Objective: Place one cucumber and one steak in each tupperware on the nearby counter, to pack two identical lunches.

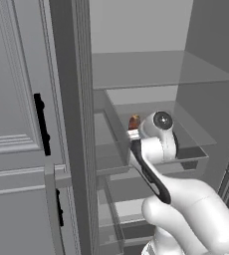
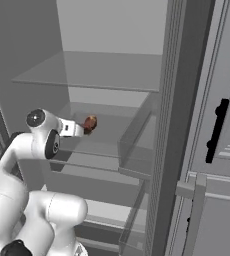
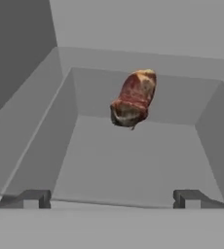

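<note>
A reddish-brown steak (image 3: 133, 99) lies at the back of a translucent grey bin (image 3: 60, 146) inside an open fridge. In the hand view my gripper (image 3: 112, 198) points straight at it, open, its fingertips (image 3: 36, 198) spread wide and nothing between them. The steak is still some way ahead of the tips. From the left base view the steak (image 1: 134, 122) peeks out just beyond my gripper (image 1: 132, 133); from the right base view the steak (image 2: 90, 123) sits just past my gripper (image 2: 78, 130). The cucumber, the tupperware and the counter are out of view.
Glass shelves (image 1: 156, 69) (image 2: 87, 70) span the fridge above the bin. The bin's side walls (image 3: 209, 141) close in on both sides of the hand. A grey panelled door with a black handle (image 1: 41, 124) (image 2: 217, 130) stands beside the opening.
</note>
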